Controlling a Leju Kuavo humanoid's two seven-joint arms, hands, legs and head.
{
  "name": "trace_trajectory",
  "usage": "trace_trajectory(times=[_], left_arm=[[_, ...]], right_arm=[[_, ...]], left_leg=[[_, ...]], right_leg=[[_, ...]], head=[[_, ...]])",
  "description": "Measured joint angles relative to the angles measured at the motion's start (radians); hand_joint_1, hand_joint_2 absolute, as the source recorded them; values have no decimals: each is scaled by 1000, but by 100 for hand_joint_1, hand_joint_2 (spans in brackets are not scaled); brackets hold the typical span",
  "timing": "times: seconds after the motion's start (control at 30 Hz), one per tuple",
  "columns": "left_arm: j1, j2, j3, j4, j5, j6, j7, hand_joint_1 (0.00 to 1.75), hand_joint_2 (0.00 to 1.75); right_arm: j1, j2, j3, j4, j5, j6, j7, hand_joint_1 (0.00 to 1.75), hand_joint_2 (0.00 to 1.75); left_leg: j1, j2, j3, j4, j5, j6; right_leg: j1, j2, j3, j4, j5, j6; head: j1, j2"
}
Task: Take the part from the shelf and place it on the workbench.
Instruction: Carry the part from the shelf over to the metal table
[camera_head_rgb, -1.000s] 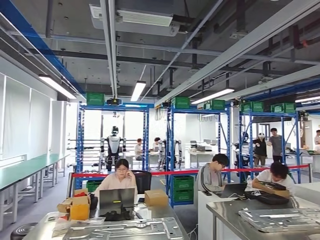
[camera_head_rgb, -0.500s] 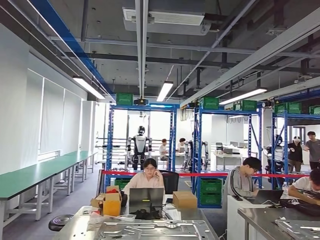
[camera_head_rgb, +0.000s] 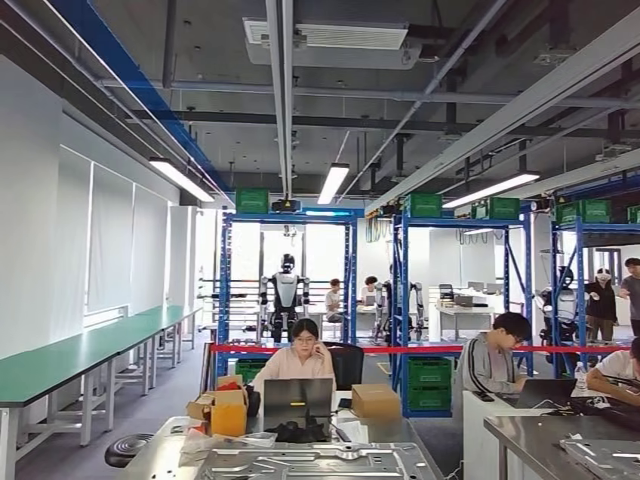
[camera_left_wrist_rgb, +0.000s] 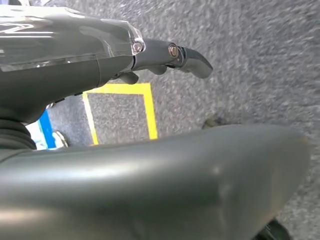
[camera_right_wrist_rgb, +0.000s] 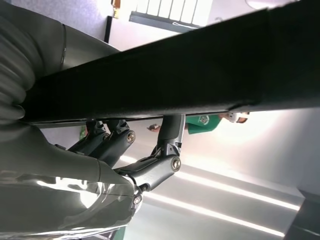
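Observation:
My right hand (camera_right_wrist_rgb: 124, 155) curls its dark fingers (camera_right_wrist_rgb: 170, 131) up against the underside of a long, flat, dark part (camera_right_wrist_rgb: 196, 70) that runs across the right wrist view, and it holds this part. My left hand (camera_left_wrist_rgb: 113, 62) hangs over grey carpet with its fingers (camera_left_wrist_rgb: 188, 56) stretched out and nothing in them. A steel workbench (camera_head_rgb: 162, 452) lies ahead at the bottom of the head view, with a flat silver sheet-metal panel (camera_head_rgb: 302, 462) lying on it.
A second steel bench (camera_head_rgb: 528, 432) stands at the lower right. People sit at laptops behind both benches, and a cardboard box (camera_head_rgb: 376, 400) rests between them. Blue racks (camera_head_rgb: 400, 300) with green crates stand behind red tape. Green tables (camera_head_rgb: 68, 352) line the left wall. A yellow taped square (camera_left_wrist_rgb: 149, 112) marks the floor.
The whole head picture has shifted to the right, so the camera has turned left, and the near bench now sits closer to the middle. Nothing on the benches has moved.

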Motion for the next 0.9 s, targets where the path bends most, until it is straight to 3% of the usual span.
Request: trace_trajectory(times=[0.07,0.17,0.23,0.27,0.33,0.37,0.4,0.43,0.47,0.53,0.6,0.67,0.73,0.8,0.83,0.9], left_arm=[[-2,-2,3,0,-2,0,0,0,175],[-1,-2,6,0,-4,0,-1,0,175],[1,-2,9,0,-7,0,-3,0,175],[0,-2,11,0,-9,-1,-5,0,175],[-1,-2,13,0,-12,-2,-7,0,175],[0,-2,13,0,-12,-2,-8,0,175],[1,-2,13,0,-12,-3,-8,0,175],[2,-2,13,0,-13,-3,-8,0,175],[3,-2,13,0,-13,-3,-8,0,175],[4,-5,14,0,-13,-3,-9,0,175],[5,-10,14,0,-14,-3,-9,0,175],[4,-11,14,0,-16,-4,-9,0,175],[1,-12,14,0,-20,-4,-9,0,175],[0,-11,15,0,-23,-3,-10,0,175],[0,-9,16,0,-23,-2,-9,0,175],[4,-6,18,0,-24,-1,-8,0,175]], right_arm=[[0,1,-2,-1,-1,0,0,175,175],[1,2,-5,-2,-2,1,0,175,175],[0,2,-6,-4,-3,1,-1,175,175],[0,2,-7,-4,-3,1,-1,175,175],[3,2,-8,-5,-3,1,-1,175,175],[5,2,-8,-5,-3,1,-1,175,175],[7,2,-8,-5,-3,1,-1,175,175],[8,2,-8,-5,-3,1,-1,175,175],[8,2,-8,-5,-3,1,-1,175,175],[9,2,-10,-4,-3,2,-2,175,175],[10,1,-12,-4,-4,2,-2,175,175],[11,2,-15,-6,-4,2,-2,175,175],[9,4,-17,-8,-5,3,-4,175,175],[7,5,-17,-8,-6,3,-4,175,175],[8,5,-17,-8,-5,3,-5,175,175],[14,5,-17,-8,-5,4,-4,175,175]], left_leg=[[1,6,39,-77,14,7],[-4,3,47,-84,-7,39],[-4,0,60,-86,-16,55],[-5,-1,67,-87,-22,62],[-9,-4,80,-87,-35,69],[-12,-5,89,-87,-43,72],[-16,-7,100,-88,-51,73],[-20,-10,113,-88,-61,74],[-24,-12,127,-90,-70,75],[-28,-16,150,-96,-87,75],[-26,-18,166,-109,-93,69],[-22,-17,177,-113,-85,60],[-24,-15,162,-67,-71,54],[-23,-13,100,35,-91,47],[-20,-13,61,84,-120,41],[-11,-12,6,123,-169,26]], right_leg=[[0,0,3,10,-15,15],[-1,0,7,15,-24,27],[-3,1,-14,66,-41,34],[-3,2,-45,122,-58,37],[-2,2,-139,265,-103,38],[-1,2,-180,315,-114,36],[2,3,-206,331,-107,31],[8,4,-214,307,-80,22],[16,5,-206,249,-36,7],[38,13,-178,117,60,-30],[51,19,-159,51,100,-54],[50,19,-132,22,96,-60],[43,14,-95,-11,94,-61],[34,11,-65,-28,84,-55],[30,11,-54,-30,75,-50],[21,13,-31,-30,53,-38]], head=[[-1,0],[-1,0],[-1,0],[-1,0],[-1,0],[-1,0],[-2,0],[-2,0],[-2,0],[-1,0],[0,0],[0,0],[0,0],[0,0],[1,0],[1,0]])
